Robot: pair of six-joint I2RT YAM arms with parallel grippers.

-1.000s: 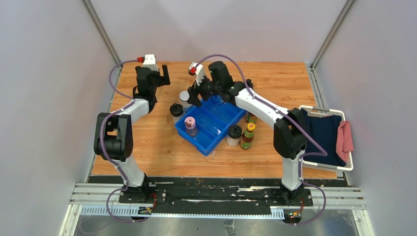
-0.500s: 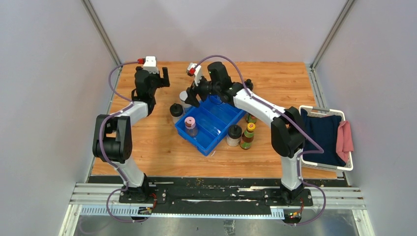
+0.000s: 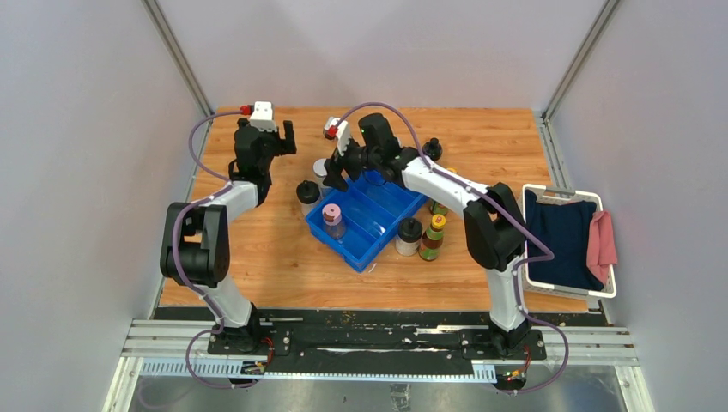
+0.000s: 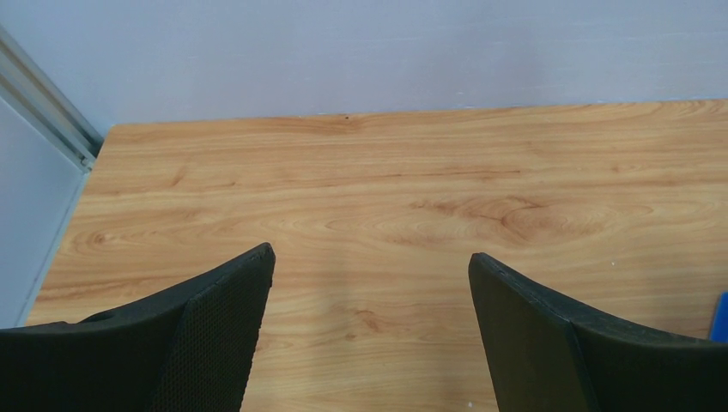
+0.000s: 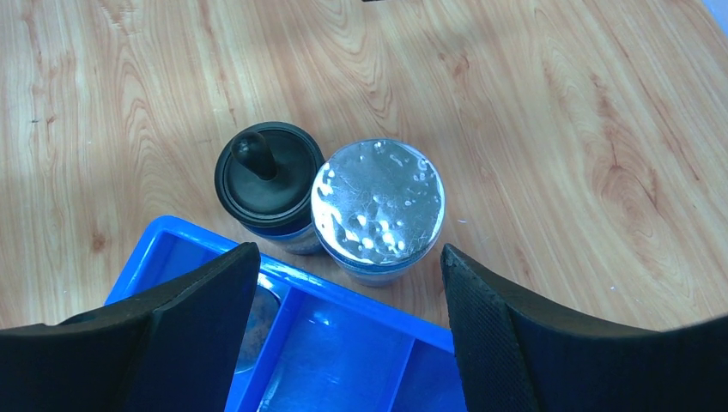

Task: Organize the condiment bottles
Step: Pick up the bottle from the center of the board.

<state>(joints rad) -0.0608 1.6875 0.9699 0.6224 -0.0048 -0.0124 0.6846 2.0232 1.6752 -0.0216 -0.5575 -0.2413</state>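
**Silver-lidded jar [image 5: 378, 202] sits centred just beyond spread right jaws.**
Black-lidded jar [image 5: 268, 176] touches it, blue tray [image 5: 343, 360] rim near; left jaws apart over bench [image 4: 386, 197].

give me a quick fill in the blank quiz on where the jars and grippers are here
1. The pink-lidded jar stands inside the ___ tray.
2. Right beside the silver-lidded jar stands a jar with a ___ lid.
3. The left gripper, open above the bare table, holds ___.
4. The white basket with a dark blue cloth sits nearest the ___ arm.

Missing words: blue; black; nothing; right
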